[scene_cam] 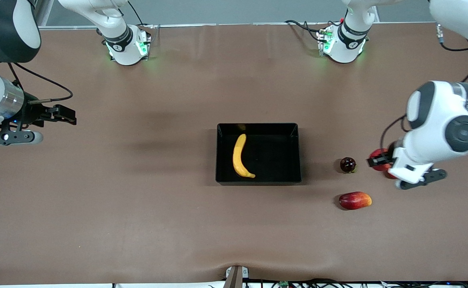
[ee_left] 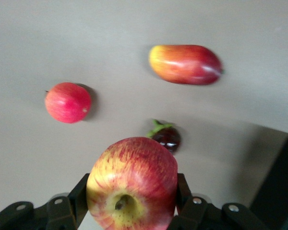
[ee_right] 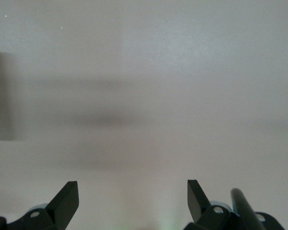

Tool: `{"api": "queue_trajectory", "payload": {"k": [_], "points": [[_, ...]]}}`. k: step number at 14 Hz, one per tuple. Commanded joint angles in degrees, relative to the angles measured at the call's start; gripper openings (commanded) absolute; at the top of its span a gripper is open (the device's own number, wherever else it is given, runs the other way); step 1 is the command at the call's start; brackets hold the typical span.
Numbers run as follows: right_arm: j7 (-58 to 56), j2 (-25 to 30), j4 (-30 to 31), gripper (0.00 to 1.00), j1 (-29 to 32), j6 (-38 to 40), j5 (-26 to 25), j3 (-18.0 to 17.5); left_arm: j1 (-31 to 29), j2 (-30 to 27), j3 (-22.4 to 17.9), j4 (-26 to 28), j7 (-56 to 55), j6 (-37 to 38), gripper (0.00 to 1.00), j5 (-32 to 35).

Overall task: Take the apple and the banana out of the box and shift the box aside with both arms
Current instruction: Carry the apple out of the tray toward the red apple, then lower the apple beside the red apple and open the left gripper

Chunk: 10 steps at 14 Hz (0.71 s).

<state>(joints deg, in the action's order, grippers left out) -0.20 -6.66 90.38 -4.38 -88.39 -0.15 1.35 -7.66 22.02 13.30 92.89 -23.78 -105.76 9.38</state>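
Note:
The black box (scene_cam: 258,178) stands mid-table with the yellow banana (scene_cam: 242,156) lying in it. My left gripper (scene_cam: 379,161) hangs over the table toward the left arm's end, shut on a red apple with yellowish patches (scene_cam: 378,153). The left wrist view shows that apple (ee_left: 132,184) held between both fingers (ee_left: 79,194) of the left gripper (ee_left: 132,191). My right gripper (scene_cam: 67,114) waits over bare table at the right arm's end, open and holding nothing, as its wrist view shows (ee_right: 132,189).
A small dark fruit (scene_cam: 348,164) (ee_left: 165,136) lies between the box and the left gripper. An oblong red-and-yellow fruit (scene_cam: 355,200) (ee_left: 186,64) lies nearer the front camera. A round red fruit (ee_left: 68,102) rests on the table under the left arm.

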Motion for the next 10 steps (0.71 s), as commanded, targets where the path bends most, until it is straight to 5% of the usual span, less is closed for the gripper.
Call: {"api": "queue_trajectory", "payload": {"k": [1, 10], "points": [[0.38, -0.19, -0.82, 1.0, 0.6, 0.59, 0.86, -0.21, -2.8, -1.37, 0.58, 6.22, 2.77, -5.39, 0.0, 0.2], [0.38, -0.19, -0.82, 1.0, 0.6, 0.59, 0.86, -0.12, -6.84, -1.72, 0.41, 24.6, 5.23, -26.76, 0.0, 2.47]]}}
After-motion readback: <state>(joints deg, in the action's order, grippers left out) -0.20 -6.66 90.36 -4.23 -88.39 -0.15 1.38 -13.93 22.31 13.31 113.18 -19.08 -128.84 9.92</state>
